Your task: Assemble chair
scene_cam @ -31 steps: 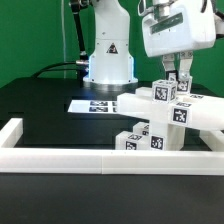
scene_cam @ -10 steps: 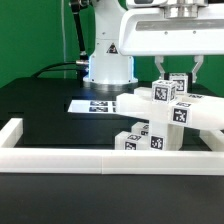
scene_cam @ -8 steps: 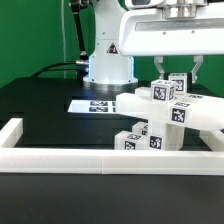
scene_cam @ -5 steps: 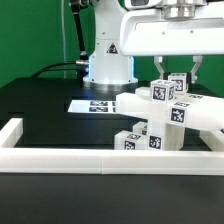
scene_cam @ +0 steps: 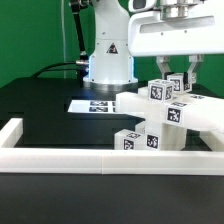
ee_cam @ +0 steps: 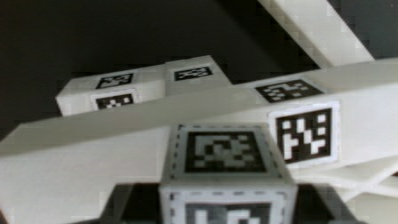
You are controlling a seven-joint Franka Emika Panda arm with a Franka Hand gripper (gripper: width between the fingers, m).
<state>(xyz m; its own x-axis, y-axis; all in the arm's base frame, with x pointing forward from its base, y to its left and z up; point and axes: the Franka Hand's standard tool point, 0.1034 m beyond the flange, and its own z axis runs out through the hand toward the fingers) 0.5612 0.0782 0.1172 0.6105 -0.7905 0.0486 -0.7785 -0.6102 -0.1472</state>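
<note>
White chair (scene_cam: 165,115) part still at the same height

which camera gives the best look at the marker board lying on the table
The exterior view. There the marker board lies flat on the black table, between the robot's base and the chair, its printed tags visible. The wrist view is filled by chair pieces at close range and shows none of the board.

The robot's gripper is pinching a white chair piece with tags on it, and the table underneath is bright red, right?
Not quite. The table is black, not red, as the exterior view shows. The rest holds: the gripper is shut on a white chair piece that bears black-and-white tags.
</note>
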